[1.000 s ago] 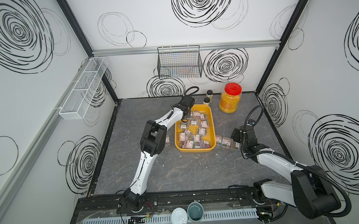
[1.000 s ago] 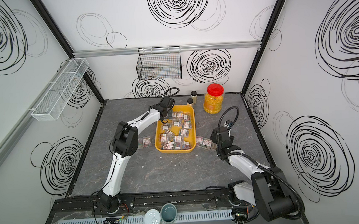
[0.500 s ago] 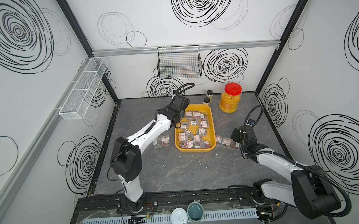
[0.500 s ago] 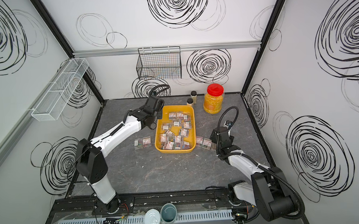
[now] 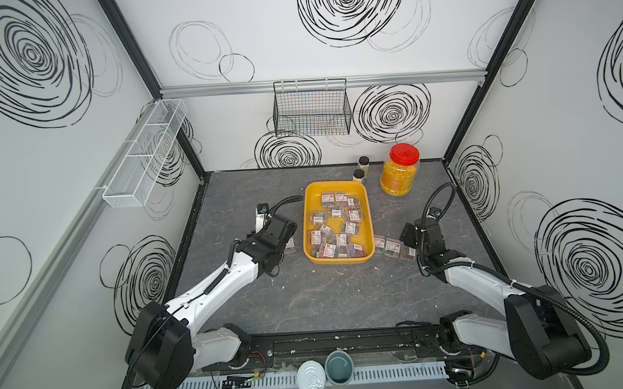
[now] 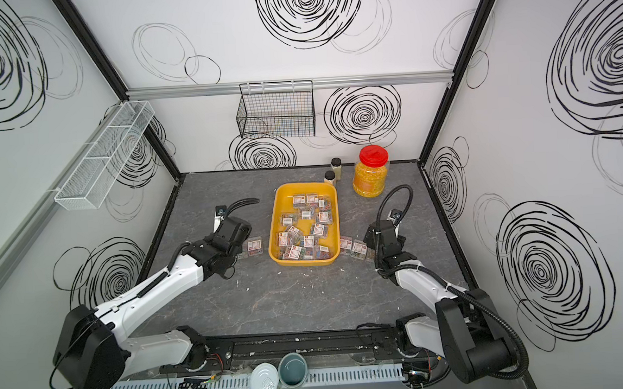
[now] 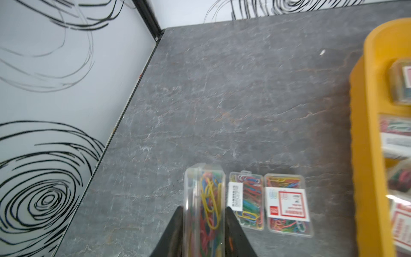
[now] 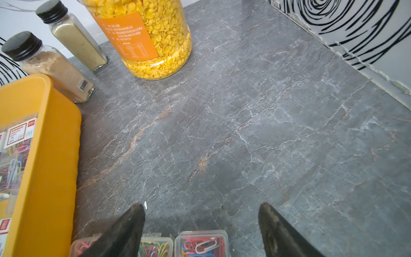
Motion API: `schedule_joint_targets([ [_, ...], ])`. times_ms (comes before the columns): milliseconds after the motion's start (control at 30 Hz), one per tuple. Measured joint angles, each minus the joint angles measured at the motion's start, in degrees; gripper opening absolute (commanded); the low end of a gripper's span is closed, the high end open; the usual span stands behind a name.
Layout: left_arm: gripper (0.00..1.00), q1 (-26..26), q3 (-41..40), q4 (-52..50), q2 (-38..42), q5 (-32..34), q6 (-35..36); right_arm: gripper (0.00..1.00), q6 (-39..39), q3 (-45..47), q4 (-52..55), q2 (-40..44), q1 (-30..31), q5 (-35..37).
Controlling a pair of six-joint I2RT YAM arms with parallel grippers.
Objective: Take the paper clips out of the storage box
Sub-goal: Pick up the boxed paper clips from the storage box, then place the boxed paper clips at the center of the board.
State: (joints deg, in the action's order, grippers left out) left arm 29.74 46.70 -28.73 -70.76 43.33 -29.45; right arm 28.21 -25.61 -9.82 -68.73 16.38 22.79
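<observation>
Paper clips, multicoloured wire packed in small flat clear plastic cases with white-and-red labels, mostly lie jumbled in the storage box. This is a shallow, glossy yellow plastic tray with rounded corners, standing on the grey veined stone-look desk. Both top views show three cases in a row on the desk just beside the tray's right wall and a pair beside its left wall, but the wrists hide what the pincers do.

The left wrist view supplies that. The left pincer pinches one case turned on its thin edge, next to the flat pair. Blur leaves it unclear whether this case touches the desk. The right wrist view shows the right pincer spread wide, its dark tapered fingers over the row of three, gripping nothing.
</observation>
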Motion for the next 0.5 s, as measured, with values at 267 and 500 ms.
schedule_joint_targets([
  [267, 0.27, -2.9, -6.2, -0.3, 0.3, 1.5, -4.2, 0.83, 0.0, 0.0, 0.0, -0.2, 0.1, 0.2],
  [500, 0.28, -2.9, -6.2, -0.2, -0.8, 1.6, -6.9, 0.83, 0.0, 0.0, 0.0, -0.6, 0.4, 0.4],
])
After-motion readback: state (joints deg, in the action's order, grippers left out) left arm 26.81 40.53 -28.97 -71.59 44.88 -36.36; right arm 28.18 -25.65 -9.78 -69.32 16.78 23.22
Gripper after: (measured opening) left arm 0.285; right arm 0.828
